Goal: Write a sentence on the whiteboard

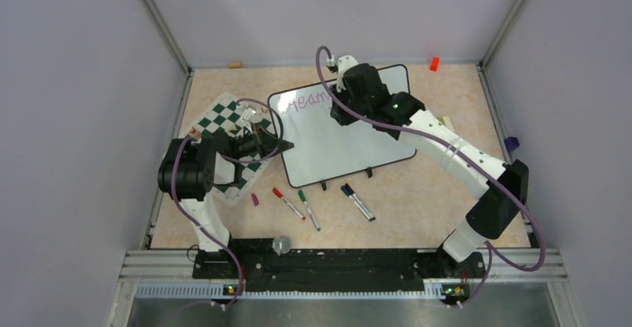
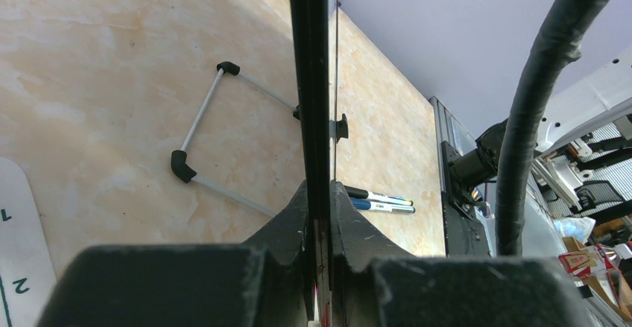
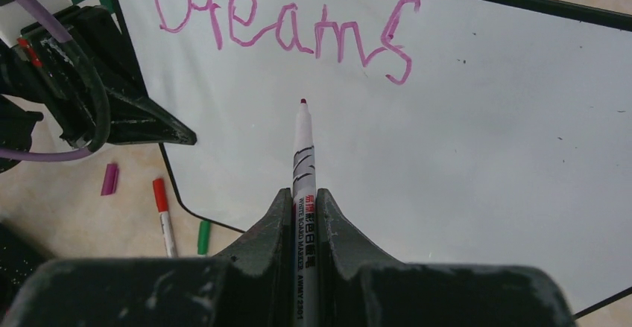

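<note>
The whiteboard (image 1: 350, 144) lies slightly tilted in the middle of the table. On its upper left part is the sentence (image 3: 283, 33), a single pink-purple word reading "Dreams" (image 1: 308, 101). My right gripper (image 3: 303, 197) is shut on a white marker (image 3: 303, 152). The marker's dark pink tip points at the blank board just below the letters; whether it touches the board I cannot tell. In the top view the right gripper (image 1: 349, 105) hangs over the end of the word. My left gripper (image 2: 319, 193) is shut on the whiteboard's black left edge (image 2: 309, 81), about halfway along it.
A green-and-white chess mat (image 1: 227, 115) lies left of the board, under the left arm. In front of the board lie a red marker (image 1: 288, 202), a green marker (image 1: 308, 208), two dark markers (image 1: 358, 201) and a purple cap (image 1: 254, 199). An orange piece (image 1: 434, 63) sits at the back wall.
</note>
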Controlling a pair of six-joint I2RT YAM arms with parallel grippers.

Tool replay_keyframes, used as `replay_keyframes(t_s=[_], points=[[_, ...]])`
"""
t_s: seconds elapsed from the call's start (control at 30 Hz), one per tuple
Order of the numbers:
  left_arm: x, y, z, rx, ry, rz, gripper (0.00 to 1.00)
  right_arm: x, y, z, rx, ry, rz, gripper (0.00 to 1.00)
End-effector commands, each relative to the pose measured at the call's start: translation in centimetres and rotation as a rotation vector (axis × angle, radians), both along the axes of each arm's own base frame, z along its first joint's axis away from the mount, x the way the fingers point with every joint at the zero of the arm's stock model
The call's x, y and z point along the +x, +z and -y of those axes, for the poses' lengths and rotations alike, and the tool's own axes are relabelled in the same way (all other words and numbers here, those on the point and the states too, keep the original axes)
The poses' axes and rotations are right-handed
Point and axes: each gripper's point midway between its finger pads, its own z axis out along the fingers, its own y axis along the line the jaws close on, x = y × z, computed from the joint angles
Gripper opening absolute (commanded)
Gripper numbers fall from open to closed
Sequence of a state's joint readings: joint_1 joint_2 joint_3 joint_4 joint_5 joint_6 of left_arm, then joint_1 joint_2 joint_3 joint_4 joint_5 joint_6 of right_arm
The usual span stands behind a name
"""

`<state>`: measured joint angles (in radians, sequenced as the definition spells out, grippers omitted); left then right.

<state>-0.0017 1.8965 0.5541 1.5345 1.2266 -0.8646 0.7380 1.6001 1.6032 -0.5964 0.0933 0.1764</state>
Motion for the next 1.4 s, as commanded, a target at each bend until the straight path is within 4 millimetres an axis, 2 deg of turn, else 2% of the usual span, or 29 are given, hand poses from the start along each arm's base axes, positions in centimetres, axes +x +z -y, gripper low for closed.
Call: replay_keyframes(t_s=[0.0,0.27,0.53,1.37], points=[[-1.3,0.0,0.3,0.038,-0.078,0.137,0.00,0.7,0.6,-0.6,-0.032,-0.015,0.060,0.00],[-1.4,-0.1,0.3,0.038,-0.077,0.135,0.00,0.0,-0.6,-2.9,-0.033,0.022,0.073,0.00],[-1.4,0.1,0.3,0.040,-0.085,0.144,0.00,-0.2,-0.8,-4.9,-0.018,0.073,0.101,0.00],[-1.5,0.1,0.3,0.040,-0.086,0.142,0.00,0.4,-2.4,-5.7,-0.037,0.077,0.086,0.00]])
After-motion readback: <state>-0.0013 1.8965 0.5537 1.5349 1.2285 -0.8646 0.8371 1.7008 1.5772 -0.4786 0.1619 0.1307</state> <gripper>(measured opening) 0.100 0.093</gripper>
